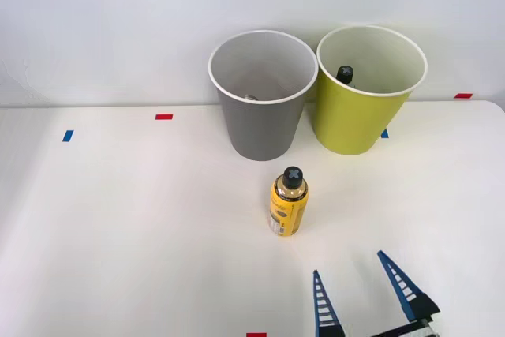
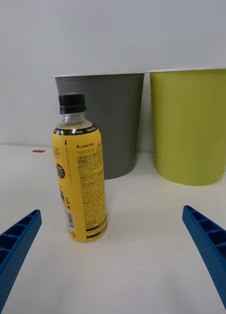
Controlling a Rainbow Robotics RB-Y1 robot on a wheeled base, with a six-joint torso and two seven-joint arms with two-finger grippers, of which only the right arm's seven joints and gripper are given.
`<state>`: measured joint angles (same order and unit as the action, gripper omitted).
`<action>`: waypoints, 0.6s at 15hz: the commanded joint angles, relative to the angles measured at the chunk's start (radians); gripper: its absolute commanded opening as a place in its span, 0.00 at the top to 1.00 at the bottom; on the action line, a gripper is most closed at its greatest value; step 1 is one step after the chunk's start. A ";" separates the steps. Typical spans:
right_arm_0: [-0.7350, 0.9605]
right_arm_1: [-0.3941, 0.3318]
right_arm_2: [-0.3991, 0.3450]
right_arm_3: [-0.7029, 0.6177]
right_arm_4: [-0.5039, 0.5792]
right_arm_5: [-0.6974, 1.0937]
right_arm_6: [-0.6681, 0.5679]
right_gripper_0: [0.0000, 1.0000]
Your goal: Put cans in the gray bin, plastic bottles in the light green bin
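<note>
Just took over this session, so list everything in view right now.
gray bin: 1, gray with white rim, back of table, something small glints inside
light green bin: 1, lime, beside the gray one on its right
bottle on table: 1, yellow, black cap, upright in front of gray bin
bottle in green bin: 1, black cap showing
tape marks: several, red and blue, on white table
right gripper: 1, blue fingers open, near bottle, holding nothing

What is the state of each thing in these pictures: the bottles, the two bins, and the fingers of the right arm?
Yellow bottle: upright on the table, black cap on, standing free before the bins.
Second bottle: inside the light green bin, black cap showing.
Gray bin: upright, open top, a small shiny thing at its bottom.
Light green bin: upright, open top, beside the gray bin.
Right gripper: fingers open, holding nothing, short of the yellow bottle.
</note>
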<state>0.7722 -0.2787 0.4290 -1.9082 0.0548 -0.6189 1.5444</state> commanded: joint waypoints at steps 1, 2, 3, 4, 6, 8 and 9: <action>-0.065 -0.025 0.011 0.000 -0.027 0.039 0.002 0.00; -0.087 -0.028 0.011 0.001 -0.036 0.051 -0.003 0.00; -0.113 -0.033 0.017 0.001 -0.047 0.080 -0.004 0.00; -0.140 -0.031 0.023 0.001 -0.055 0.107 -0.004 0.00; -0.199 -0.037 0.045 0.001 -0.116 0.148 0.002 0.00; -0.248 -0.037 0.060 0.001 -0.156 0.197 0.013 0.00; -0.272 -0.037 0.060 0.001 -0.156 0.223 0.017 0.00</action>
<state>0.5221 -0.3157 0.4869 -1.9065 -0.0974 -0.4188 1.5561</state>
